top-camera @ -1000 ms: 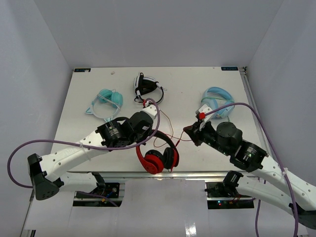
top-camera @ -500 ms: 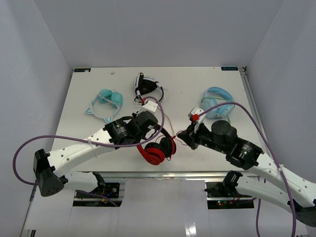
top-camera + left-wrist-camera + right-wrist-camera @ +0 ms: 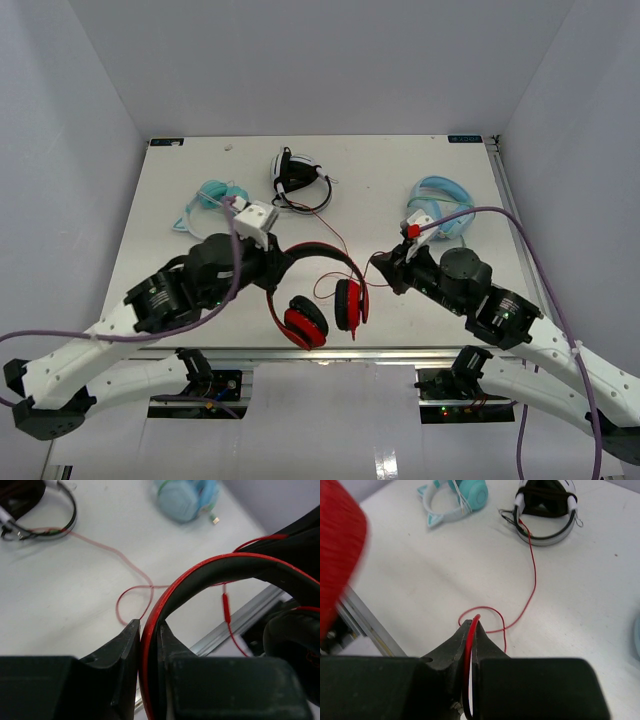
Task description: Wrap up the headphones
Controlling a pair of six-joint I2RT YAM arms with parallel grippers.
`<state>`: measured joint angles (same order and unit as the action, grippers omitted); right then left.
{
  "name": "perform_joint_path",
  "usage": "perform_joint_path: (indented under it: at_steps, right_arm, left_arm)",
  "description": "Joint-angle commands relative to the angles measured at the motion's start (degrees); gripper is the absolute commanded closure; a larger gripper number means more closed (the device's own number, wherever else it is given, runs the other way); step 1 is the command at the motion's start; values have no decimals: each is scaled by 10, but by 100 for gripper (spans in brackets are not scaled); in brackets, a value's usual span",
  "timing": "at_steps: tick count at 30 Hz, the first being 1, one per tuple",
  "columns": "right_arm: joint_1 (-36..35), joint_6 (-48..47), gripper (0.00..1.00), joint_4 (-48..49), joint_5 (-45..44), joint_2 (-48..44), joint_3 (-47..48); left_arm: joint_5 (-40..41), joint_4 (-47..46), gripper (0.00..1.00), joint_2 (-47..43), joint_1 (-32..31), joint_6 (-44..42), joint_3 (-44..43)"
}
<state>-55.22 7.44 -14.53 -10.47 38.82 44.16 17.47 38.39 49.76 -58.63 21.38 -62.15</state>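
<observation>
The red headphones (image 3: 320,300) with black ear pads hang at the table's front middle. My left gripper (image 3: 276,262) is shut on their headband (image 3: 200,577), which runs between my jaws in the left wrist view. The thin red cable (image 3: 335,235) trails from the headphones across the table toward the black-and-white pair. My right gripper (image 3: 386,268) is shut on a loop of that cable (image 3: 470,645), just right of the ear cups. A blurred red ear cup (image 3: 337,550) fills the right wrist view's left side.
A black-and-white pair (image 3: 297,180) lies at the back middle. A teal pair (image 3: 212,200) lies back left and a light-blue pair (image 3: 440,205) back right. The table's metal front rail (image 3: 330,352) runs just below the red headphones.
</observation>
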Motion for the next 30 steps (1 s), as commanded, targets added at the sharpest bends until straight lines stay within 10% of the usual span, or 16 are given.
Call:
perform_joint_path:
  at_steps: [1,14,30]
  right_arm:
    - [1,56,92,98,-9,-10,-32]
    - [1,116,92,318,34,31,-108]
    - [2,24,92,227,-57,34,31]
  left_arm:
    - [-84,-141,100,-76,-1,72,2]
    - [-221,-326,100,-42,-1,155,32]
    - [-395,-193,100,-20,-1,157,53]
